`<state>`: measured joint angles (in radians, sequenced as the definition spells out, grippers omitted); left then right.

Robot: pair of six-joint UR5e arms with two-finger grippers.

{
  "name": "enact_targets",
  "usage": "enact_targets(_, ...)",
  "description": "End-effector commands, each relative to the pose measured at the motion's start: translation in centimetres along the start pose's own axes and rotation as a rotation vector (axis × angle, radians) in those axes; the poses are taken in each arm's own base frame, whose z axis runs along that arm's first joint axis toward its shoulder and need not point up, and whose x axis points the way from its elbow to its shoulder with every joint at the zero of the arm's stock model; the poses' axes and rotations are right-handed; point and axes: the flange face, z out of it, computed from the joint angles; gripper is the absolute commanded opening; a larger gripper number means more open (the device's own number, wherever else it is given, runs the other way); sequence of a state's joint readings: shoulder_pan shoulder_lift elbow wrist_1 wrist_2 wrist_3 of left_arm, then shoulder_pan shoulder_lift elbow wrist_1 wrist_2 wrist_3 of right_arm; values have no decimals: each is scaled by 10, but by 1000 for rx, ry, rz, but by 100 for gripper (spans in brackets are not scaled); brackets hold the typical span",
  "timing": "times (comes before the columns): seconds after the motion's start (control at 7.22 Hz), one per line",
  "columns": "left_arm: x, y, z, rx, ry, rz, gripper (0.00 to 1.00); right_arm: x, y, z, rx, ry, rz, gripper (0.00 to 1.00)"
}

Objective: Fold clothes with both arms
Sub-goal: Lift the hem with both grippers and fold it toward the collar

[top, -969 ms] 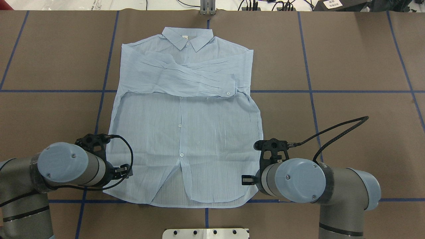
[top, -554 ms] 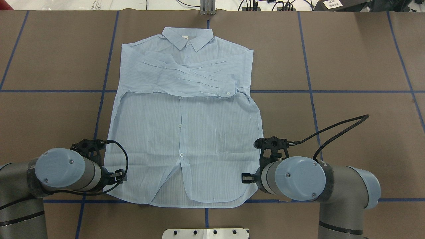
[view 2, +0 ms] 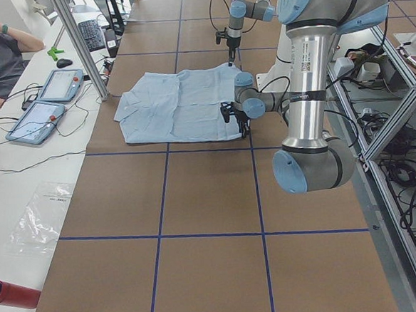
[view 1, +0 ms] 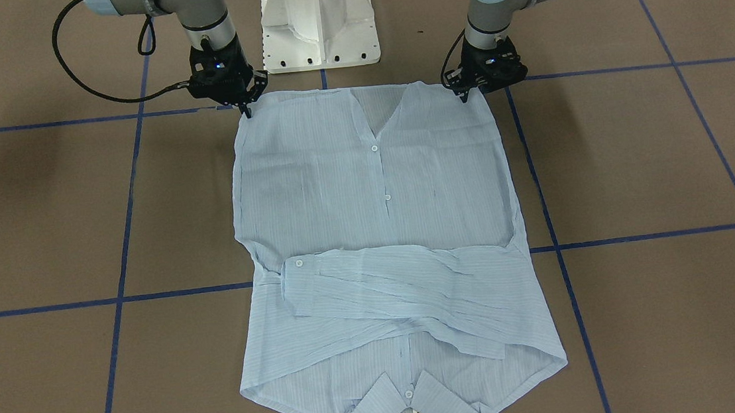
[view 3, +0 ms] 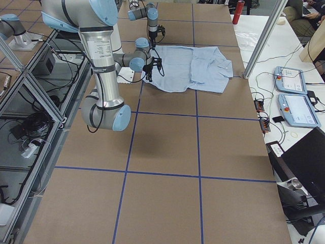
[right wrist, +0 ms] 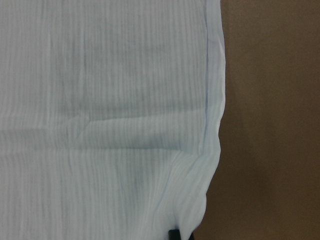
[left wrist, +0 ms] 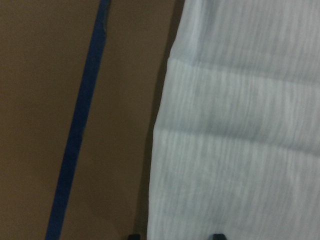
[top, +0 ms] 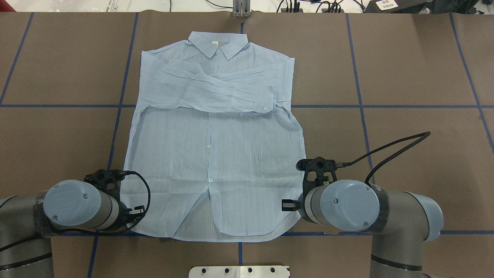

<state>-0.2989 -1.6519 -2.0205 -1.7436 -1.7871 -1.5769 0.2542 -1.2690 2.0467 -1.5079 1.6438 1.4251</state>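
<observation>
The pale blue shirt [top: 216,154] lies flat, front up, collar at the far side, both sleeves folded across the chest [view 1: 401,290]. My left gripper [view 1: 467,94] stands at the hem corner on my left. In the left wrist view its two tips [left wrist: 175,236] are apart, with the shirt's edge [left wrist: 240,125] between them. My right gripper [view 1: 246,110] stands at the hem corner on my right. In the right wrist view its dark tip [right wrist: 173,234] sits at the shirt's edge [right wrist: 110,100], and the cloth puckers toward it. In the overhead view only the grippers' tips are hidden under the wrists.
The white pedestal base [view 1: 318,24] stands just behind the hem. Blue tape lines [top: 115,127] cross the brown table. A grey bracket [top: 241,9] is beyond the collar. An operator's desk with tablets [view 2: 47,96] is past the far edge.
My left arm has moved back toward the robot along the shirt's left edge, down to the hem corner. My right arm has barely shifted. The shirt lies as before.
</observation>
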Motion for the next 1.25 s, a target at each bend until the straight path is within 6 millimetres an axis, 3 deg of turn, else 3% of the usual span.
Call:
enact_targets(0.0, 1, 6, -14, -4, 13, 7, 0, 1, -5, -4, 12, -5, 7, 0)
enact_targets(0.42, 5, 10, -59, 0, 39, 4, 0, 3, -29, -16, 43, -18, 38, 0)
enact_targets(0.69, 4, 3, -60, 8, 38, 16, 0, 11, -53, -29, 64, -28, 69, 0)
enact_targets(1.11, 4, -52, -93, 94, 46, 89, 0, 28, -88, -45, 48, -40, 115, 0)
